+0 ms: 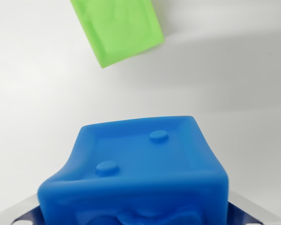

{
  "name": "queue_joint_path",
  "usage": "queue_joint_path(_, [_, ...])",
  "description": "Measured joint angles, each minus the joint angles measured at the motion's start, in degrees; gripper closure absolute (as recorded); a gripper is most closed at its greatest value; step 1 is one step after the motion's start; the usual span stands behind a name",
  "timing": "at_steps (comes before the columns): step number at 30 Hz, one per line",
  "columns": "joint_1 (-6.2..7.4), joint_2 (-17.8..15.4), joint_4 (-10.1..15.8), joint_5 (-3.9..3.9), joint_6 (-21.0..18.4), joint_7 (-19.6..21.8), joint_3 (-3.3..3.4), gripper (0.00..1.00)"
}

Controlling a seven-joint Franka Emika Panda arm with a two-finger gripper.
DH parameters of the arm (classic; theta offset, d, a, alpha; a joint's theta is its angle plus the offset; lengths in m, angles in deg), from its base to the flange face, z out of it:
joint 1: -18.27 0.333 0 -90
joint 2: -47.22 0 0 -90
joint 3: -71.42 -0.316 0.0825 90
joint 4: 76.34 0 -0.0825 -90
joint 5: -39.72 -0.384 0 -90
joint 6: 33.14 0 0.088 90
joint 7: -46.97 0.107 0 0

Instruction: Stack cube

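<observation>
We had the blue cube (136,173) filling the lower middle of the wrist view, wedged between the gripper (133,216) pads — one finger (18,216) showed at the bottom left corner, the other at bottom right, both tight against the cube's sides, so we read it as pinched. The cube looked slightly squashed on its left flank. The green cube (118,29) sat on the white table (234,84) at the top of the view, ahead of the fingers and a little to the wrist view's left, rotated relative to the blue one. Well apart — our judgement was travel forward-left plus a yaw correction before lowering.
</observation>
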Motion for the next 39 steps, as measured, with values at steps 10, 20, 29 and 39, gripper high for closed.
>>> queue_joint_path(10, [0.0,1.85,-3.46,0.12,-1.55,-4.64,-0.53,1.0])
queue_joint_path(20, [0.0,3.63,-6.76,0.23,-3.11,-8.94,-0.99,1.0])
queue_joint_path(29, [0.0,5.4,-9.98,0.35,-4.54,-13.02,-1.38,1.0])
queue_joint_path(39, [0.0,7.2,-13.31,0.48,-6.04,-17.18,-1.76,1.0])
